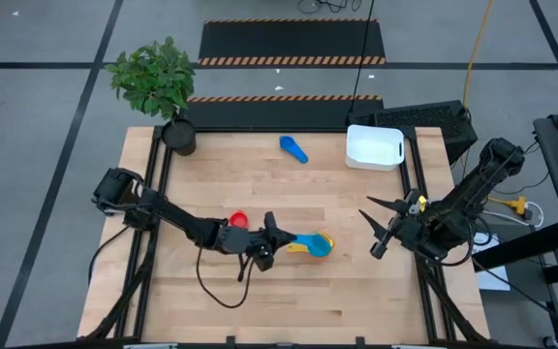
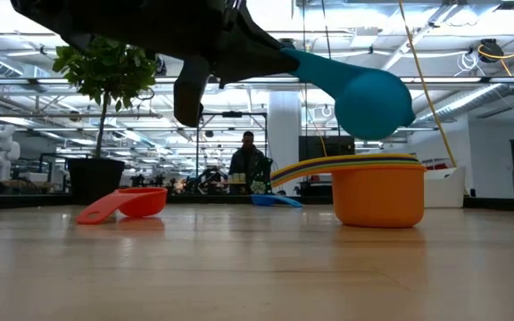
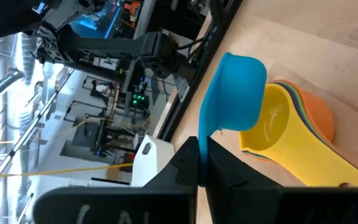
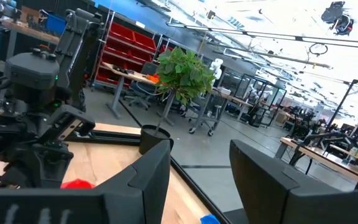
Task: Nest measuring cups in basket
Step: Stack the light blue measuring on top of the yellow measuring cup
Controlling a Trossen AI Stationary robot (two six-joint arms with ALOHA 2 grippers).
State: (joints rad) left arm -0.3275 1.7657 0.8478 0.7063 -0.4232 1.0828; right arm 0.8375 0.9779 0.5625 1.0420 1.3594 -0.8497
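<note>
My left gripper [image 1: 277,242] is near the table's middle, shut on a light blue measuring cup [image 2: 373,102] that hangs just above a nested stack. The stack has an orange cup [image 2: 377,198] outermost and a yellow cup [image 3: 278,124] on top, with other colours between, and it stands on its base. A red cup [image 1: 238,221] lies left of the stack. A mid blue cup [image 1: 294,148] lies toward the far edge, beside the white basket [image 1: 374,147] at the far right. My right gripper [image 1: 376,228] waits open at the right edge. My left gripper pinches the light blue cup's flat handle [image 3: 202,144] between its two fingers. The fingers come from the table's left, slanting down, and lie along the handle. The cup is lifted clear and tilted, and its bowl [image 3: 235,87] hangs over the yellow cup without touching it.
A potted plant [image 1: 177,134] stands at the far left corner. A black cable [image 1: 216,291] loops on the table under the left arm. Bare wood lies along the near edge and between the stack and the basket. A person [image 2: 248,160] stands in the room beyond.
</note>
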